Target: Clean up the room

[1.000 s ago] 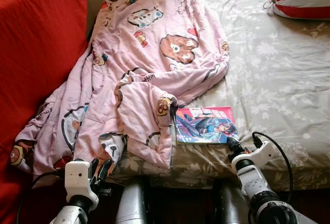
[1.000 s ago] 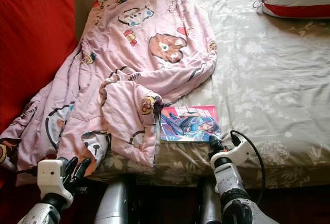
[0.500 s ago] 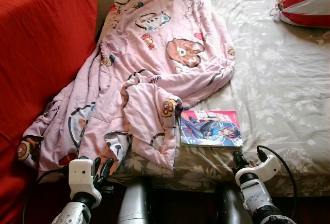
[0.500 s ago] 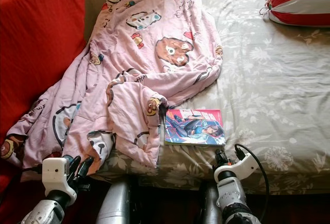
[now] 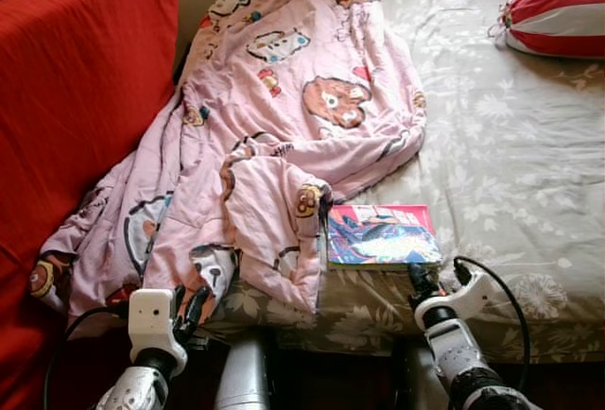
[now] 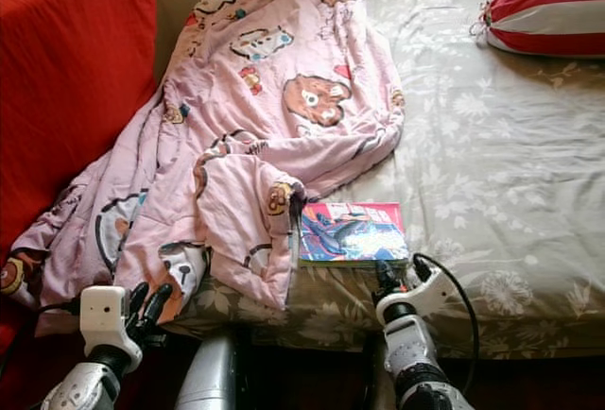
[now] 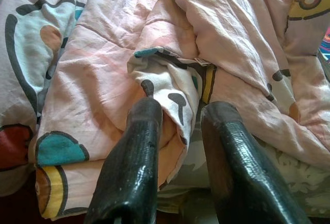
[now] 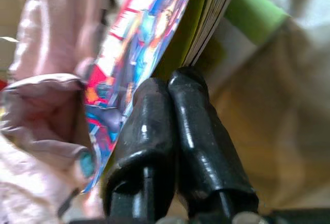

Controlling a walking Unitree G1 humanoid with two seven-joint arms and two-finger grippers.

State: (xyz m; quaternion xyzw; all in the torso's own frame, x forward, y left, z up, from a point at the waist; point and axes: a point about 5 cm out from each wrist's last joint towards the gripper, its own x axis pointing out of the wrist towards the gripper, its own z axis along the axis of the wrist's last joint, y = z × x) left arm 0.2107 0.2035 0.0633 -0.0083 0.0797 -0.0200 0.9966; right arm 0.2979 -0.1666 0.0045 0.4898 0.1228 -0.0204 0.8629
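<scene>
Pink cartoon quilt (image 5: pixel 284 127) rumpled over bed (image 5: pixel 510 145) left half; comic book (image 5: pixel 381 236) beside it near front edge; striped pillow (image 5: pixel 558 13) far right.
Left wrist: left claw (image 7: pixel 178 131) fingers apart, at quilt edge.
Right wrist: right claw (image 8: pixel 172 87) fingers pressed together, tips at book's near edge.

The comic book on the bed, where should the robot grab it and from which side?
Grip the comic book at its near edge, coming from the foot of the bed. It lies flat, so only an edge can be pinched; its left side is tucked against the pink blanket. The right gripper, fingers together, already sits there.
</scene>
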